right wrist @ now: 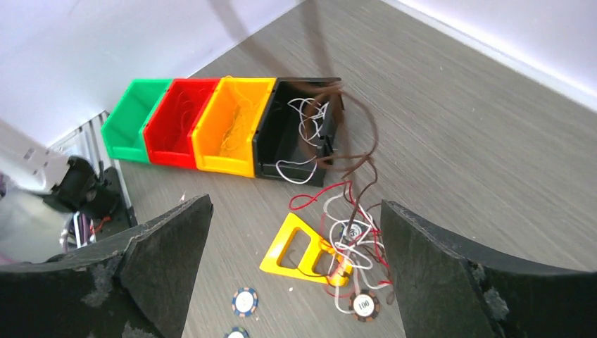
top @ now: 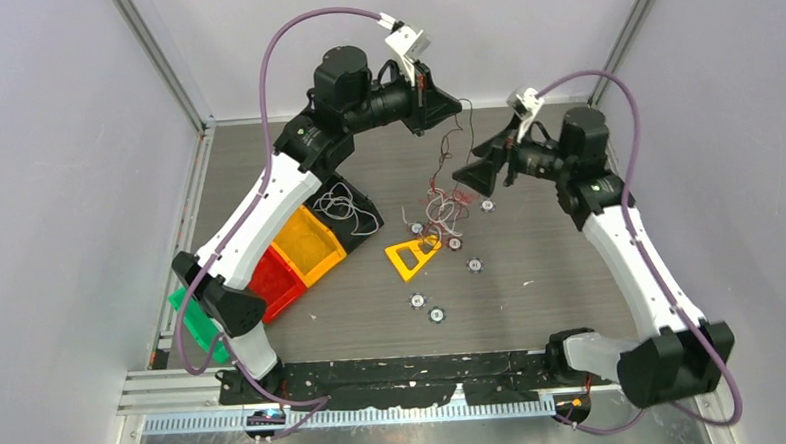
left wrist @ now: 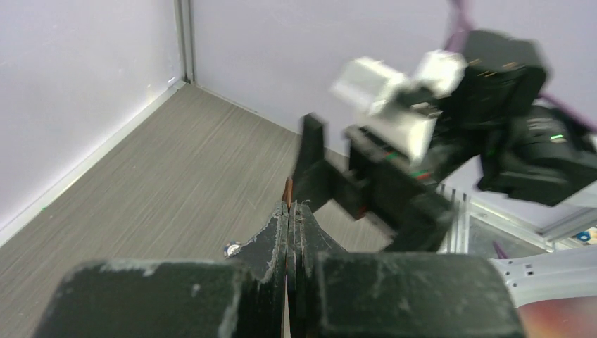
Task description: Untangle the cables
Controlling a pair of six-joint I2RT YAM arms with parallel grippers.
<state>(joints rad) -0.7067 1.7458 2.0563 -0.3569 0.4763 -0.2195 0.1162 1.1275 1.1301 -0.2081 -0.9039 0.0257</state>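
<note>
The cables (top: 437, 212) lie as a small tangle of red, white and dark strands at mid-table, draped over one end of a yellow triangular frame (top: 411, 257). One dark brown strand (right wrist: 360, 151) rises out of the tangle toward my left gripper (top: 449, 107), which is held high at the back. In the left wrist view that gripper (left wrist: 289, 205) is shut, with a thin brown strand (left wrist: 287, 190) poking out at its tip. My right gripper (right wrist: 296, 205) is open above the tangle (right wrist: 350, 243), holding nothing; from above, the right gripper (top: 464, 176) hangs just right of the rising strand.
Black (top: 356, 197), orange (top: 310, 248), red (top: 277, 277) and green (top: 197, 323) bins stand in a row at the left, some holding loose wires. Several poker chips (top: 474, 265) lie around the triangle. White walls and metal rails enclose the table.
</note>
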